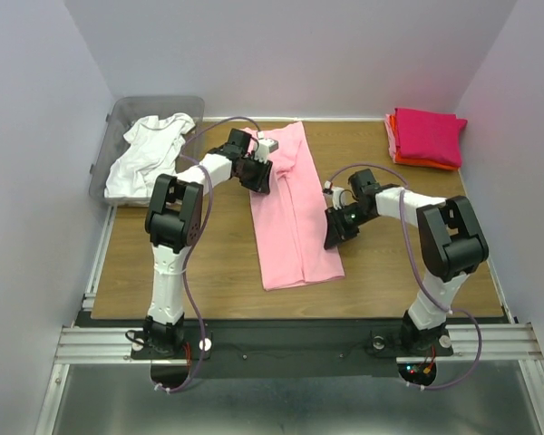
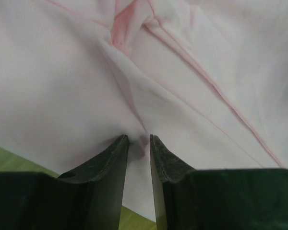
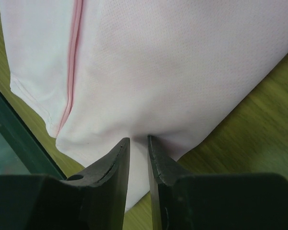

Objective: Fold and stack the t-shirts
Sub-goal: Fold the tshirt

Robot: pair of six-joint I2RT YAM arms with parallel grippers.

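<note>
**Position of work.** The light pink t-shirt (image 1: 290, 217) lies at mid-table (image 1: 181, 263) as a long narrow strip. Its long axis runs from the far edge toward the near edge, and its near end leans slightly toward the right.

**Left gripper** (image 1: 261, 172). It is at the strip's far end, on the left side, and is part open just over the cloth. The wrist view shows part-open jaws over the fabric, with none gripped between them.

**Right gripper** (image 1: 334, 234). It is at the strip's right long edge, nearer the near end. It is part open over the cloth near the edge, with a gap between the jaws and nothing held.

**Governing relation.** From each gripper the shirt lies inward, toward the table's centre line. The two grippers are spaced along the long axis and sit on opposite sides of it. The left arm is nearer the far end and the right arm nearer the hem end. In my judgement any crosswise fold depends on keeping that axis straight.

**Materials.** The shirt is a thin, limp knit with a fine weave. A darker pink seam line shows in the right wrist view. The cloth is likely to sag and slip.

**Other items.**
- The white t-shirt (image 1: 150, 149) lies crumpled in the grey bin (image 1: 104, 163) at the far left corner.
- Three shirts are folded flat and stacked at the far right corner: the magenta t-shirt (image 1: 429, 131) on top, the orange t-shirt (image 1: 426, 164) under it, and the salmon t-shirt (image 1: 392, 136) showing at the edge.
</note>
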